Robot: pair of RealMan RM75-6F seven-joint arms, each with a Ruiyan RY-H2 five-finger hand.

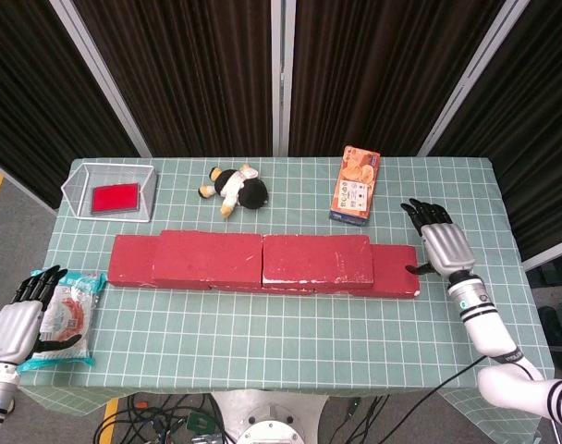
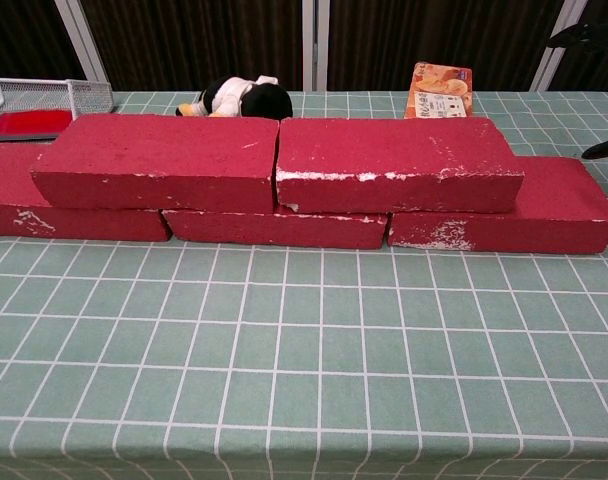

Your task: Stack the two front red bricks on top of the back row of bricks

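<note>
Two red bricks lie end to end on top of the back row: the left one (image 1: 207, 257) (image 2: 164, 160) and the right one (image 1: 316, 259) (image 2: 394, 160). The lower row (image 1: 129, 260) (image 2: 554, 205) shows beneath them and sticks out at both ends. My right hand (image 1: 445, 248) hovers just past the row's right end, fingers spread and holding nothing, its thumb pointing toward the end brick. Only its dark fingertips (image 2: 604, 150) show at the chest view's right edge. My left hand (image 1: 18, 324) hovers above the table's front left corner beside a snack packet (image 1: 64, 310), holding nothing.
A wire basket (image 1: 108, 190) (image 2: 44, 100) holding a red item stands at the back left. A black and white plush toy (image 1: 235, 188) (image 2: 239, 98) lies behind the bricks. An orange snack box (image 1: 355, 182) (image 2: 439, 90) stands at the back right.
</note>
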